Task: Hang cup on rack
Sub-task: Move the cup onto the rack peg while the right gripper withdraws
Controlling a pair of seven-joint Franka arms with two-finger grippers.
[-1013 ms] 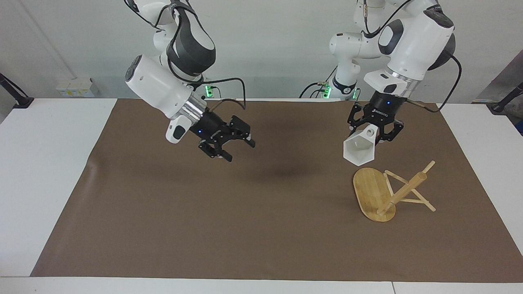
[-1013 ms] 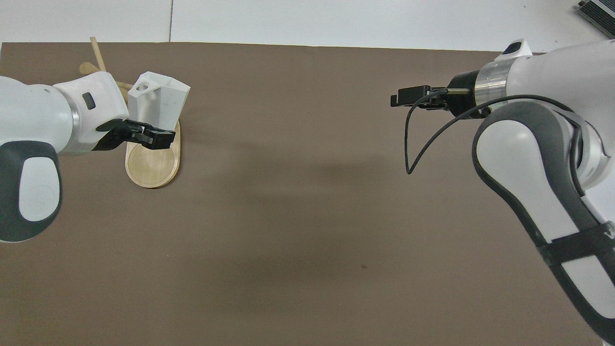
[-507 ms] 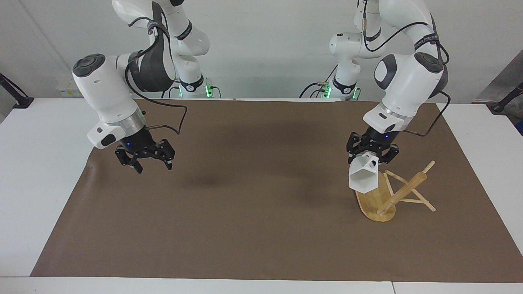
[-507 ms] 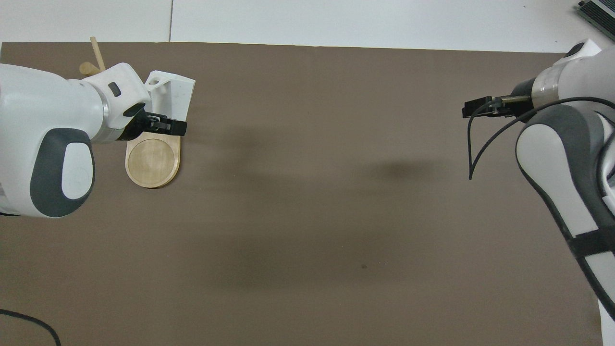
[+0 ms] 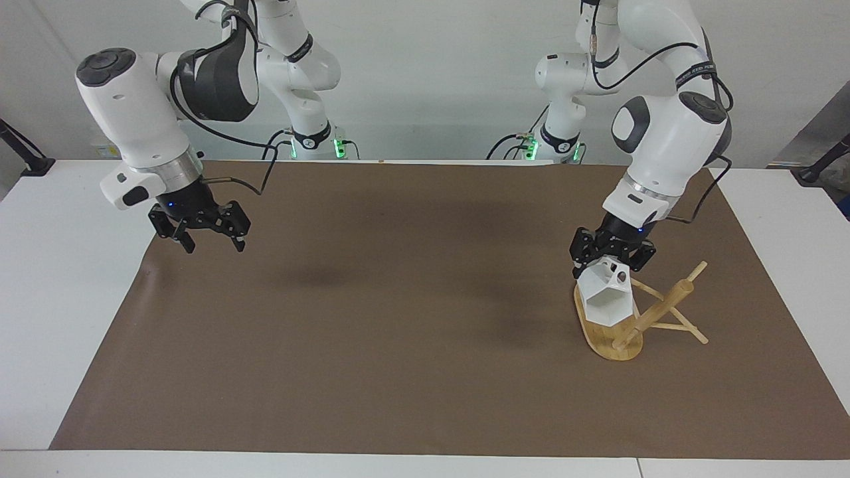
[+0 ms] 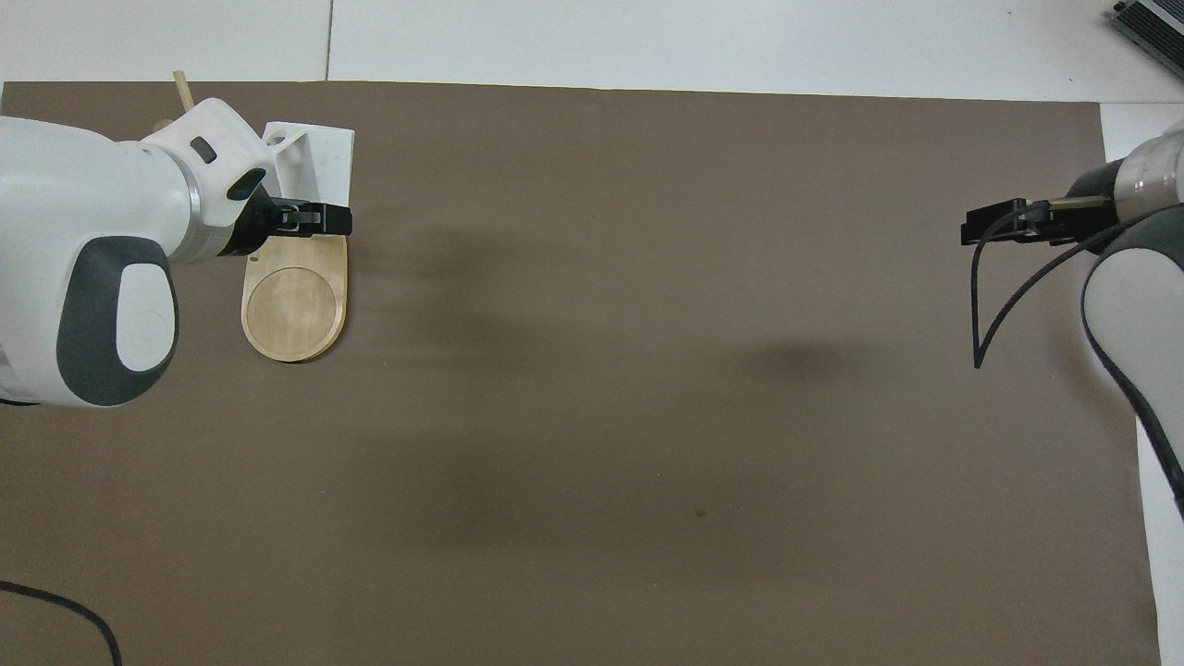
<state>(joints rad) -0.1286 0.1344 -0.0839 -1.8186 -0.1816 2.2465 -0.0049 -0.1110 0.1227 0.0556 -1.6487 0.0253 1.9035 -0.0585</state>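
A: Brown mat (image 5: 398, 332) over a white surface (image 5: 66, 299), plain pale wall at the robots' end. Location of the cup (image 5: 607, 300)?

B: Up in the left hand (image 5: 611, 260), clenched on the cup's upper, narrow end, right by the holed handle. Tipped, mouth turned away from the robots, hanging over the oval base of the rack (image 5: 607, 346), just beside the post (image 5: 657, 312).

A: Why tipped like that?

B: Probably to line a handle hole up with one of the thin pegs (image 5: 677, 332). Gripped at the narrow end, most likely, to leave that hole free. A guess only.

A: Touching the rack yet?

B: Cannot tell. Close to the post, not yet hung on any peg.

A: Anything in the way?

B: Crossing pegs crowding the post, so little room for the hand on the way in. From above, much of the rack hidden under the left arm.

A: And the right hand (image 5: 207, 234)?

B: Released, gaping, still drawing back outward, now over the mat's edge at the right arm's end, well apart from cup and rack.
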